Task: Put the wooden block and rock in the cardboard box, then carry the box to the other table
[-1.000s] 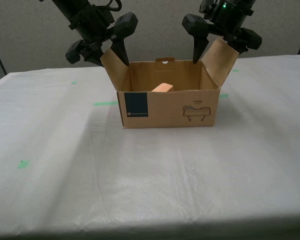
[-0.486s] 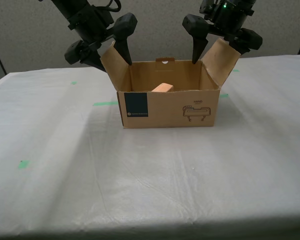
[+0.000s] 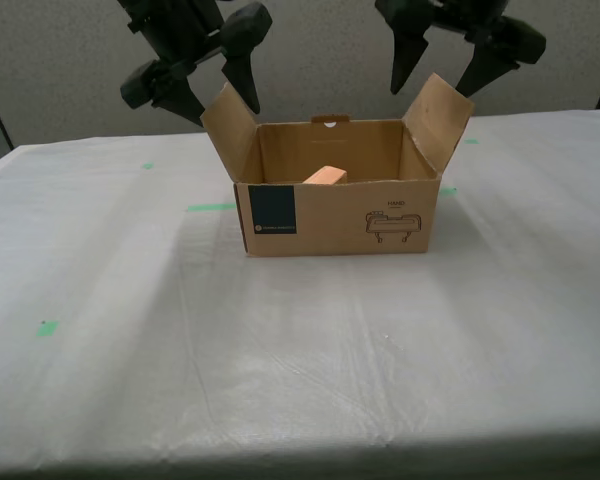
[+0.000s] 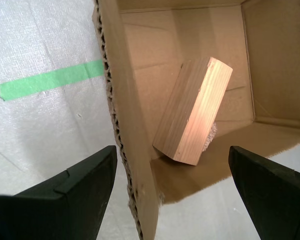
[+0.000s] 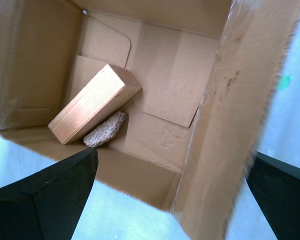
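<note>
The cardboard box (image 3: 335, 215) stands on the other table (image 3: 280, 350), its side flaps up. Inside, the wooden block (image 5: 92, 105) leans with one end raised on the rock (image 5: 106, 130); the block (image 4: 192, 112) almost covers the rock (image 4: 210, 136) in the second wrist view. Only the block's raised end (image 3: 326, 176) shows over the box's front wall in the exterior view. My second gripper (image 3: 227, 115) hangs open over the flap at the exterior view's left. My first gripper (image 3: 430, 93) is open above the flap at the exterior view's right. Neither holds anything.
Green tape marks (image 3: 211, 207) dot the wrinkled whitish sheet, one strip (image 4: 52, 80) just outside the box's flap. A grey partition wall (image 3: 320, 60) runs behind the table. The table's front edge (image 3: 300, 455) lies near the exterior view's bottom.
Both grippers have risen off the box's side flaps and spread wider. The box, block and flaps stay where they were.
</note>
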Tool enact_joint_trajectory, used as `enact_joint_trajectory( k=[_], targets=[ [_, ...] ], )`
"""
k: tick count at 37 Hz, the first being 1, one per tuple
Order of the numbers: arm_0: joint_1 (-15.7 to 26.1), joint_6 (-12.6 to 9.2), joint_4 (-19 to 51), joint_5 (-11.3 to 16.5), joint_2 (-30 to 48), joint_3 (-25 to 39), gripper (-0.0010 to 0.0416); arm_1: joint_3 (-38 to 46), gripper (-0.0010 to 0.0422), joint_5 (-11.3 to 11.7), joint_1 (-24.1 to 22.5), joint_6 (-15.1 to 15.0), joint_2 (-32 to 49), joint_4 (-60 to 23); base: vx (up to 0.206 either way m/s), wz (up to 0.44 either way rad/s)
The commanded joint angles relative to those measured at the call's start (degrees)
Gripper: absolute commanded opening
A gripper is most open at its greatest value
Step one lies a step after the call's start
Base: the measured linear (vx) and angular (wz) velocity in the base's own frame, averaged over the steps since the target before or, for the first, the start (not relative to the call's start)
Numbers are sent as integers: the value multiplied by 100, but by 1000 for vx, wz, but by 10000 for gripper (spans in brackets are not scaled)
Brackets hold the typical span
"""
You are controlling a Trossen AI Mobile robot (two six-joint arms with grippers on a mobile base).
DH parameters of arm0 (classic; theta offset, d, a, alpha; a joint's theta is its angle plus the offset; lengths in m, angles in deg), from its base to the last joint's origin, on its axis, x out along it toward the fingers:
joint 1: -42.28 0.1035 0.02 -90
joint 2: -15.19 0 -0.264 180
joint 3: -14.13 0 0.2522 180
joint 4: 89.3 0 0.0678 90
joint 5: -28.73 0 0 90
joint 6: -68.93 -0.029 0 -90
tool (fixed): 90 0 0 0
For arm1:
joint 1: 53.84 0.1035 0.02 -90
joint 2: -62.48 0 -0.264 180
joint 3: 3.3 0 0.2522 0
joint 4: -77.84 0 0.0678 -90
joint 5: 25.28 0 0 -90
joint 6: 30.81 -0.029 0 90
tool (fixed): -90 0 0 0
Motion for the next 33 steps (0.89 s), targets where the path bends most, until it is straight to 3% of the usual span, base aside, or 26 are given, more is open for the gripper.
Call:
enact_joint_trajectory(
  k=[1,7,10,17,20,24,31,33],
  targets=[
    [0,37,125,-122,-273,-7,400,151,302,-13,-11,-90,-85,-313,0,0],
    [0,129,210,-417,-833,-74,399,96,302,157,-37,-87,-505,-372,0,0],
    [0,129,254,-417,-1137,-96,399,92,302,328,-37,-90,-798,-435,0,0],
    [2,122,273,-417,-1954,-315,400,92,302,356,-63,-68,-1475,-463,0,0],
    [2,109,275,-417,-2312,-459,399,92,302,564,-116,-70,-1788,-531,0,0],
    [2,81,275,-417,-2787,-678,399,92,302,1043,-251,-83,-2212,-682,0,0],
    [2,-50,437,-420,-3536,-1045,400,90,302,1110,-487,-81,-2776,-920,0,0],
    [2,-61,531,-420,-3689,-1108,399,68,302,1222,-553,-79,-2927,-975,0,0]
  ],
)
